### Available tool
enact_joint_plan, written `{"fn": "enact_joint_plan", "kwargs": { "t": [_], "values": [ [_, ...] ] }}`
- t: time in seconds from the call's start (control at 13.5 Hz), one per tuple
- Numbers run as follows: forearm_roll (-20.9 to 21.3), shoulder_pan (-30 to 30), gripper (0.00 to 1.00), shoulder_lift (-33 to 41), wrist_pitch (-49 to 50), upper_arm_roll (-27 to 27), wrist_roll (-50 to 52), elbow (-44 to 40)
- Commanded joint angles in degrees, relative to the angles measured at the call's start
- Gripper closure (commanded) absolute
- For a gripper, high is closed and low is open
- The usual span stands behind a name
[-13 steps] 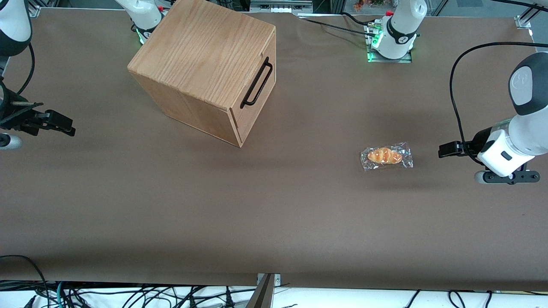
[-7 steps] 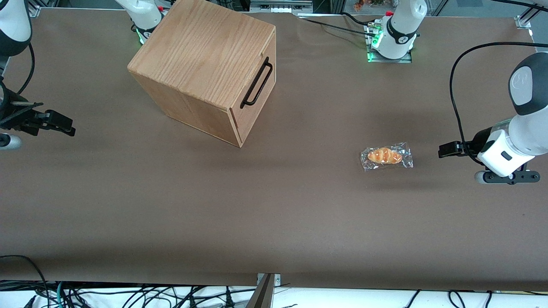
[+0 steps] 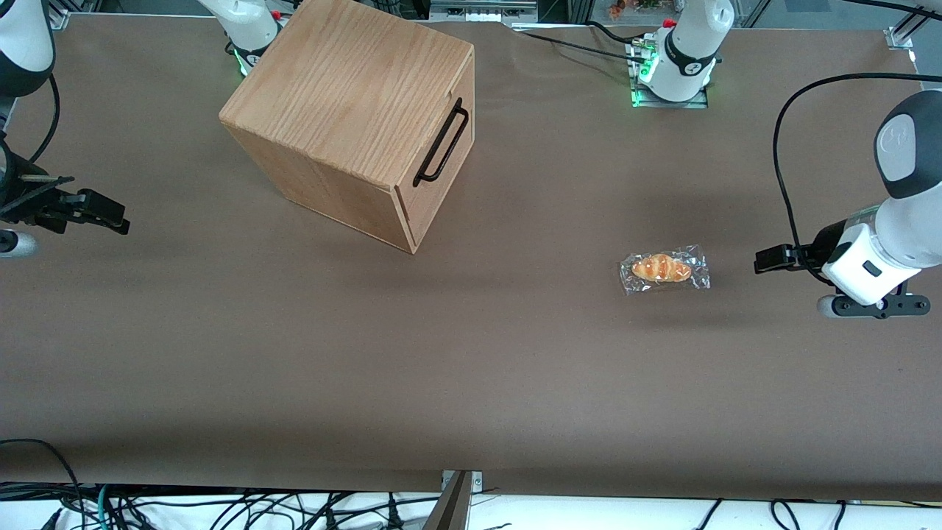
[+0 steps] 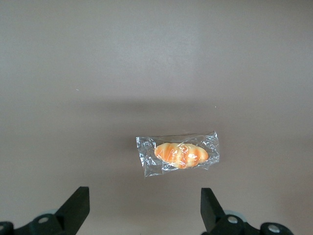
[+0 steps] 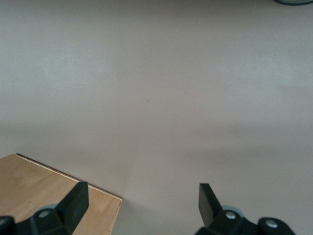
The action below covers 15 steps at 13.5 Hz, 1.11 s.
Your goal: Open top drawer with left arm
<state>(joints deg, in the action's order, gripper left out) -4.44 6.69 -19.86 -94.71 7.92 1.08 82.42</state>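
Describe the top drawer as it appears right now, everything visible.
The top drawer is shut, its flat light-wood front flush with the oak-grain box. A long thin black bar handle runs along the front. Nothing touches it; the gripper hovers far off toward the working arm's end, jaws open.

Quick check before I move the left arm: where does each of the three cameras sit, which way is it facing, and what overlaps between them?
Front view: high, facing the robots, looking down on the table, wooden box with top drawer, wrapped bread roll; left arm shows, its gripper beside the roll.
Left wrist view: on the left arm, looking down at the roll; the gripper's open fingertips show.
Right wrist view: on the parked arm, facing table and a box corner.
Shared: front and left wrist both show the roll.
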Motion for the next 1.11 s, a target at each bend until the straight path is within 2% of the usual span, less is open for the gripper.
{"fn": "enact_joint_plan", "kwargs": {
  "t": [0.0, 0.45, 0.67, 1.04],
  "values": [
    [-1.1, 0.1, 0.00, 0.1, -0.3, 0.3, -0.2, -0.3],
    [-1.3, -0.2, 0.00, 0.3, -0.4, 0.2, -0.4, -0.3],
    [-4.0, -0.2, 0.00, 0.3, -0.4, 0.3, -0.5, -0.4],
    [-2.9, 1.1, 0.00, 0.2, -0.4, 0.2, -0.3, -2.0]
  ]
}}
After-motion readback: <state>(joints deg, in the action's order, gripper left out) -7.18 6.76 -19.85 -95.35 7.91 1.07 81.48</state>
